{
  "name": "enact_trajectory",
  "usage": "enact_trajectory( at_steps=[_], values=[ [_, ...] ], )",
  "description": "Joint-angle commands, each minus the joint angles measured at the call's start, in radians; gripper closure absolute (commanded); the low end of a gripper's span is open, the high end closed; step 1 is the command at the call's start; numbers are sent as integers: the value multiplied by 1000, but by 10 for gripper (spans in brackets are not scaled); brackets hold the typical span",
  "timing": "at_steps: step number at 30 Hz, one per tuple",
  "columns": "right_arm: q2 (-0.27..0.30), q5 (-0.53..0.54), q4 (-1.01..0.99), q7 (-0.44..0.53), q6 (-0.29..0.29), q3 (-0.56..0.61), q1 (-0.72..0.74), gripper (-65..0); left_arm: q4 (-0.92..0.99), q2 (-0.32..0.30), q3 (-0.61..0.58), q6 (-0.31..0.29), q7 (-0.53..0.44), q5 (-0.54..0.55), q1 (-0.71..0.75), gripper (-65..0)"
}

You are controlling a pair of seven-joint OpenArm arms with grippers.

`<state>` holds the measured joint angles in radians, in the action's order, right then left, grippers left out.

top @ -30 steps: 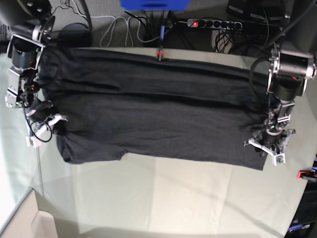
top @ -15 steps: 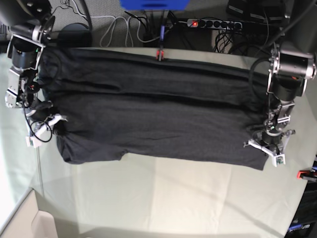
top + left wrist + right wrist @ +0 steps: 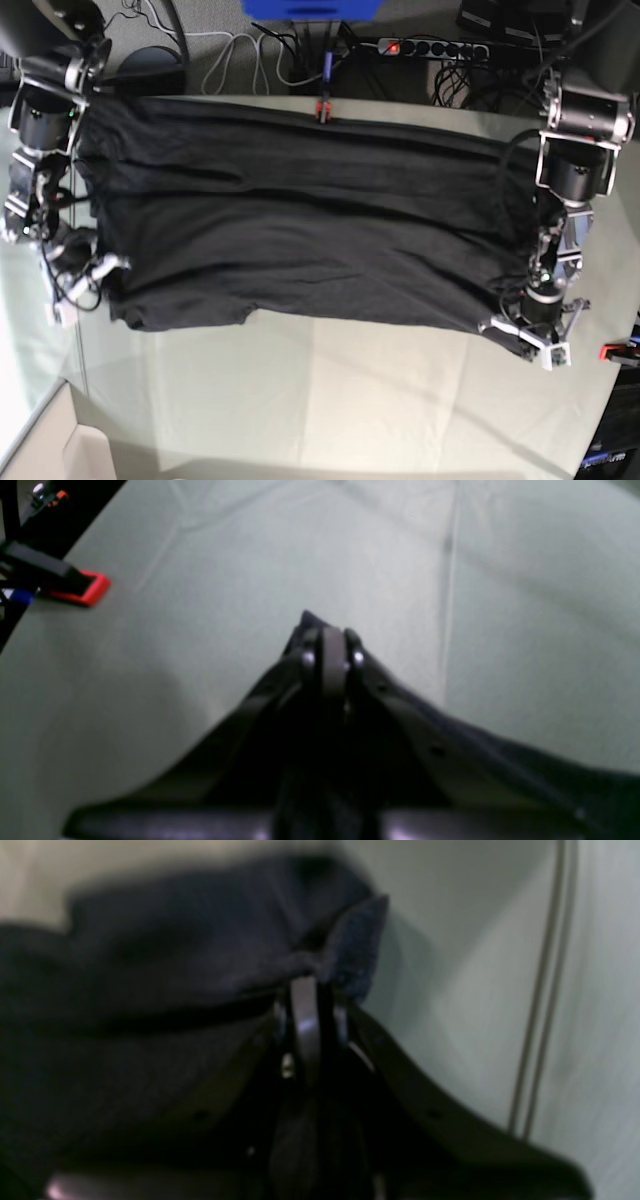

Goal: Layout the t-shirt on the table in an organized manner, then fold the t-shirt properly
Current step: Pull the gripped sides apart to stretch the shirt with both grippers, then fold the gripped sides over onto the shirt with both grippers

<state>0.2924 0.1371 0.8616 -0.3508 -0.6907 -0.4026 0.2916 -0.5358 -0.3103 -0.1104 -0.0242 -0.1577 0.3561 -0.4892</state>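
1. both arms have pulled toward the near side of the counter since a second ago; the left tool (image 3: 527,338), then spread apart, has pinched together, and the t-shirt's near edge has come with it.
2. the t-shirt (image 3: 300,230) is a wide dark band lying flat across the far half of the counter (image 3: 320,400), its far edge along the back rim by a small red clamp (image 3: 322,108).
3. its long axis runs side to side between the two arms. which end is collar and which is hem cannot be told from these views; no graphic shows.
4. left tool: clamped on the near corner of the shirt at the base view's right end. its wrist view shows a point of dark cloth (image 3: 307,620) poking out past the pressed-together tips (image 3: 327,650).
5. right tool (image 3: 95,270): pinched on the opposite near corner at the base view's left end, with a flap of cloth (image 3: 357,950) bunched just above its tips (image 3: 305,1005).
6. each tool holds one end, so the shirt stretches between them, equally near to both.
7. judgement: the coming move probably depends on both tools travelling together, square to the long axis, so the edge stays straight.
8. beyond the counter's back rim are cables and a power strip (image 3: 430,47).
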Motion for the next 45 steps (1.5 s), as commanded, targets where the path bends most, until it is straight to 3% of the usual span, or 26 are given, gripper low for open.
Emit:
enact_trajectory(
  at_steps=[1, 7, 12, 17, 23, 27, 32, 39, 45],
  values=[
    [14, 16, 28, 22, -7, -3, 22, -18, -22, -13, 5, 7, -33, 1, -33, 0],
    [8, 16, 40, 20, -7, -95, 76, -20, -39, -13, 7, 7, -33, 4, -41, 0],
    [9, 14, 40, 19, -7, -129, 102, -22, -122, -31, 5, 7, -26, 105, -39, 0],
    [9, 14, 40, 19, -7, -131, 113, -22, -234, -57, 5, 8, 88, 202, -41, 0],
    [3, 16, 107, 19, -7, -132, 110, -22, -326, -63, 8, 8, 142, 237, -38, 0],
    [-2, 16, 144, 17, -7, -132, 99, -22, -329, -59, 99, 8, 180, 237, -32, 0],
    [-3, 17, 190, 19, -7, -132, 14, -20, -343, -57, 186, 0, 223, 237, 5, 0],
    [-3, 146, 249, 20, -7, -132, -110, -22, -406, -57, 194, 2, 223, 234, 96, 0],
    [-26, 152, 344, 23, -7, -132, -220, -19, -493, -60, 197, 7, 221, 235, 180, 0]
  ],
)
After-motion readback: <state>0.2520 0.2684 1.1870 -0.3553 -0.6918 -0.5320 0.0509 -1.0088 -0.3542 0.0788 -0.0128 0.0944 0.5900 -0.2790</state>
